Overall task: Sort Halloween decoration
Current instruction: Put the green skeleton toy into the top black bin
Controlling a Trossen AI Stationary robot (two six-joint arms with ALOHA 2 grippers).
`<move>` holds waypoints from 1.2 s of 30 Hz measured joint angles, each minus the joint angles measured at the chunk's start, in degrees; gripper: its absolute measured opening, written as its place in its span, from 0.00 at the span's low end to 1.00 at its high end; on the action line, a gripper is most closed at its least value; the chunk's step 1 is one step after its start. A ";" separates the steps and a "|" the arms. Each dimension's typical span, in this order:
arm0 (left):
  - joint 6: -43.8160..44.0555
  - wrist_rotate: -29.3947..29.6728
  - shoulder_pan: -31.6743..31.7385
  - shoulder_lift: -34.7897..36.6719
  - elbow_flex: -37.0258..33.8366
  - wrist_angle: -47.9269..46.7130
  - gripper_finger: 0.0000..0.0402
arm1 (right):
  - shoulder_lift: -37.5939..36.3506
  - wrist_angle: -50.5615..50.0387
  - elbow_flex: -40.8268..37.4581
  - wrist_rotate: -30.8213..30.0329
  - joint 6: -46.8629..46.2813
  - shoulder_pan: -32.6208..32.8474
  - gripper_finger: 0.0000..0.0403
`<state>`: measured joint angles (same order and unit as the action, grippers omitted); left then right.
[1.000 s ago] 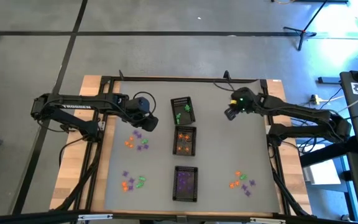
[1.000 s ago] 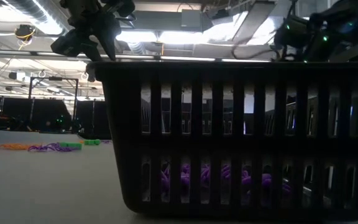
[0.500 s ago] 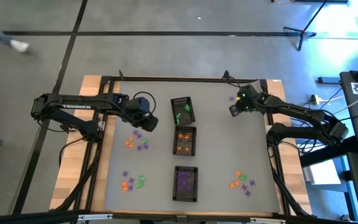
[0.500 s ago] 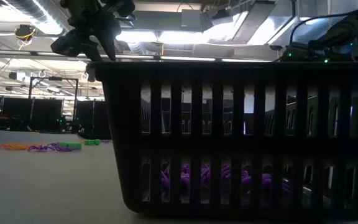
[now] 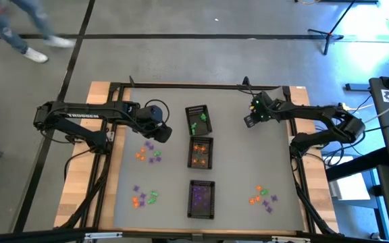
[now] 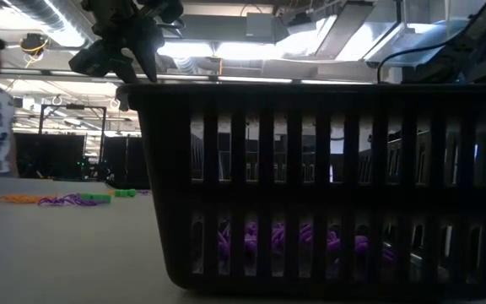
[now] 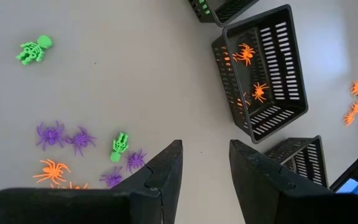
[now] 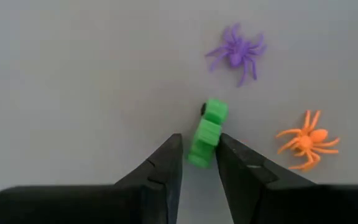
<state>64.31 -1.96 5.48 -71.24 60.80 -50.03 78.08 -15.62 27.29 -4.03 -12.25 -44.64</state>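
Observation:
The Halloween decoration lies in small heaps of orange, green and purple trinkets [image 5: 148, 150], [image 5: 144, 197], [image 5: 262, 197] on the grey table. My right gripper [image 8: 199, 142] is low over the far right of the table [image 5: 249, 121], pointing steeply down. Its open fingers stand on either side of one end of a green figure [image 8: 207, 127], next to a purple spider [image 8: 236, 51] and an orange spider [image 8: 307, 144]. My left gripper [image 7: 205, 146] hangs open and empty above the left heap [image 5: 162, 133]. My right gripper's fingertips [image 8: 174, 149] stand close on either side of the green figure's near end [image 8: 201, 155], coming from above. I cannot tell whether they touch it. The figure lies flat on the table, lengthwise along the fingers.
Three black mesh trays stand in a row down the table's middle: the far one [image 5: 198, 120] with green trinkets, the middle one [image 5: 201, 152] with orange spiders, the near one [image 5: 201, 199] with purple ones [image 6: 310, 241]. A person [image 5: 19, 30] walks beyond the far edge.
My right gripper has sunk toward the table at the far right and tipped more steeply down, its arm swinging about; its finger gap looks unchanged. A person has walked into view beyond the table's far side.

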 joint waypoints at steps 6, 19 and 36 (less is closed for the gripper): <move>0.00 -0.01 0.02 0.00 0.00 0.00 0.31 | 0.55 -0.34 0.30 -0.23 0.93 0.00 0.15; 0.00 0.00 0.01 0.00 0.00 0.00 0.31 | -3.69 2.65 7.45 17.16 -1.64 4.11 0.09; 0.00 0.00 0.00 0.00 0.00 0.01 0.31 | -0.97 15.74 24.72 6.92 0.25 29.13 0.10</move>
<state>64.31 -1.97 5.49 -71.24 60.80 -50.02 77.11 0.12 52.01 2.89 -12.00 -15.51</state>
